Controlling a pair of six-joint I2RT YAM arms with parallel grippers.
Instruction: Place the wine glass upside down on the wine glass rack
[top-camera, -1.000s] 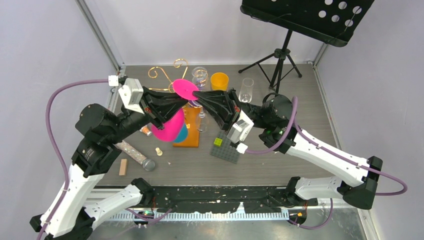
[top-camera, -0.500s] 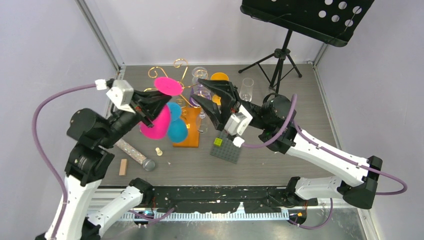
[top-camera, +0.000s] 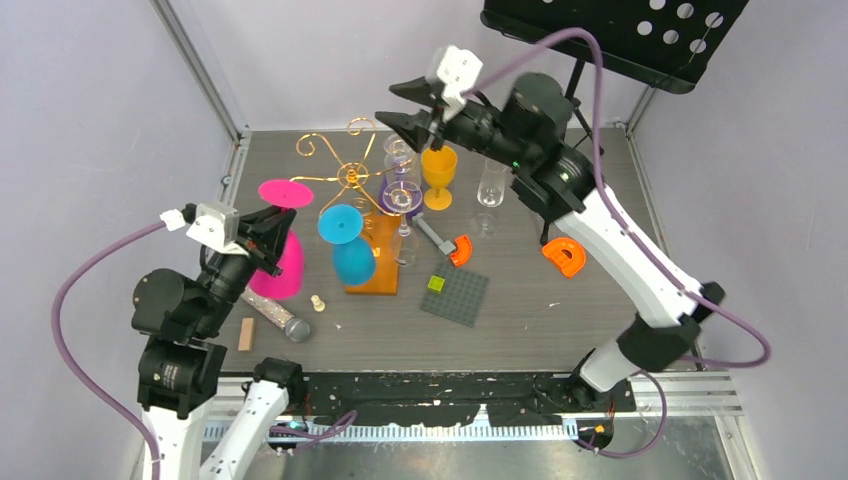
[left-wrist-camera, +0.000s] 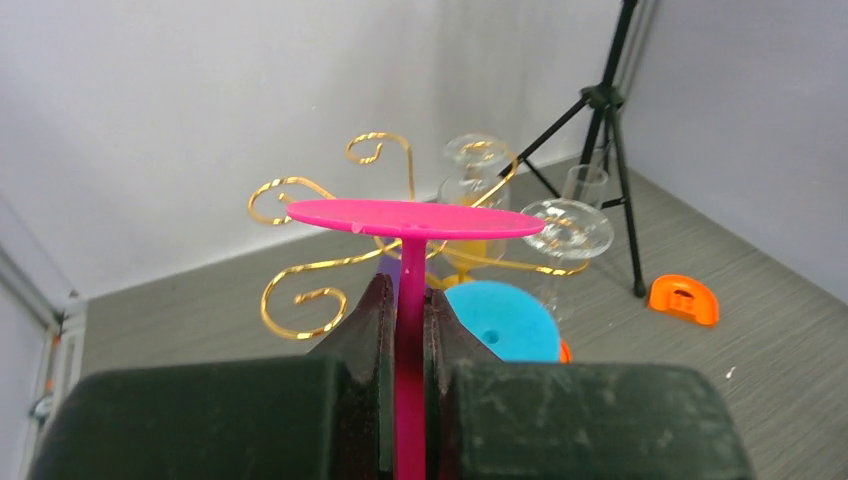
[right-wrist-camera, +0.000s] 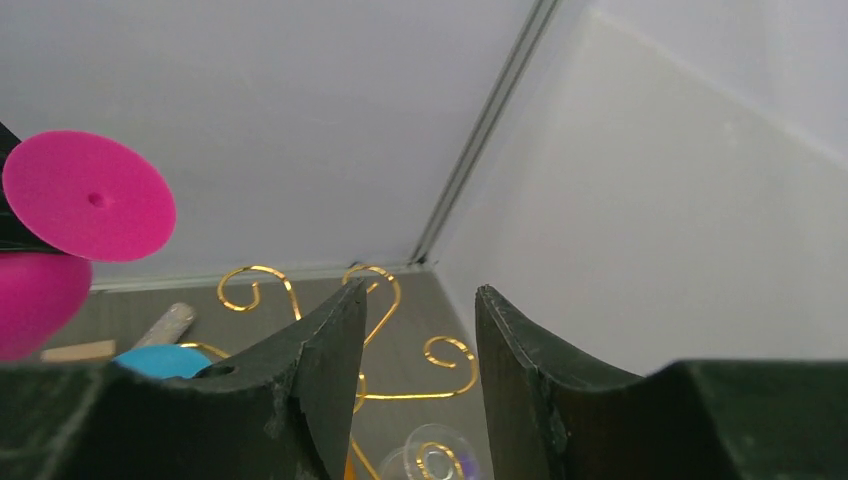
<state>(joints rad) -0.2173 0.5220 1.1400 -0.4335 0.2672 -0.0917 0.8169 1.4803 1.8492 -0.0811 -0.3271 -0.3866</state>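
Right fingers (right-wrist-camera: 325, 360) have let go and risen clear, parted and empty; left fingers (left-wrist-camera: 365, 330) alone clench the inverted pink plastic wine glass (top-camera: 278, 265) by its stem, just left of the gold wire rack (top-camera: 352, 178), not yet hung.

No readable text, label, brand, number or sign appeared anywhere in the three views; nothing on the counter or the walls bore any legible writing.

Pale walls (top-camera: 100, 80), grey wood-grain table (top-camera: 560, 325)
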